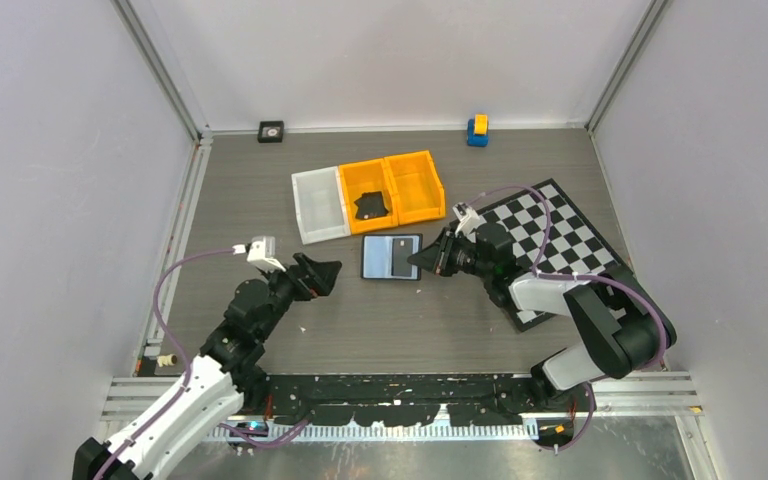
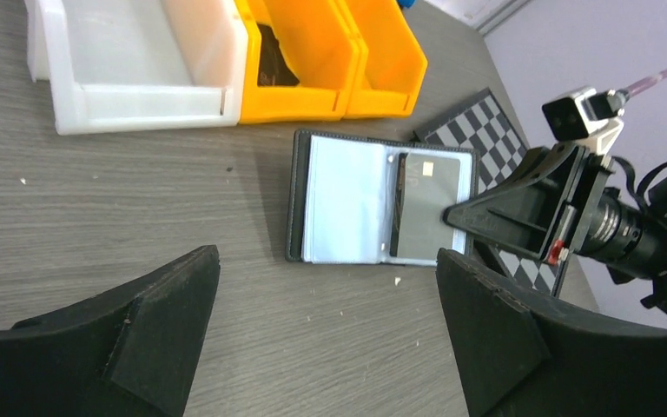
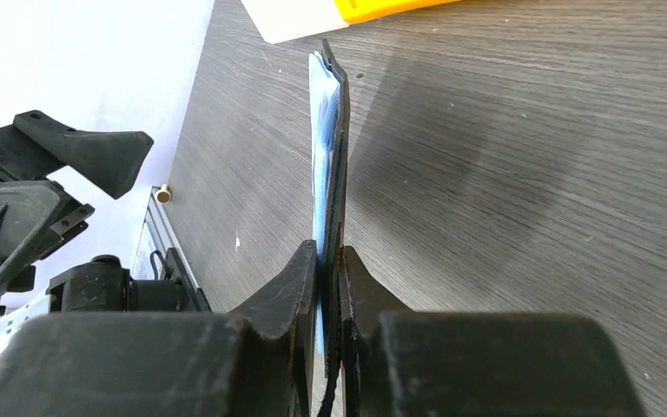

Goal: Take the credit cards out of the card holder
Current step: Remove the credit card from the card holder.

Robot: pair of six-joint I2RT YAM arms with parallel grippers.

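Held open above the middle of the tabletop, the card holder [image 1: 391,256] shows a black cover and pale grey-blue inner panels. A dark credit card [image 2: 425,204] with a gold chip sits in its right panel. The right gripper [image 1: 422,258] is clamped on the holder's right edge. The left gripper [image 1: 325,272] hovers off its left edge, jaws wide apart. More dark cards [image 1: 371,205] lie in the orange bin [image 1: 365,178] just beyond.

This is a robotics lab test cell: a wood-grain table [image 1: 260,180] is boxed in by plain pale walls [image 1: 60,150] on aluminium posts [image 1: 160,65]. Two cabled arms, left [image 1: 230,340] and right [image 1: 580,310], are bolted to a metal rail [image 1: 400,385] at the near edge. Plastic bins [image 1: 415,185] and a chessboard [image 1: 560,235] lie out as practice props.
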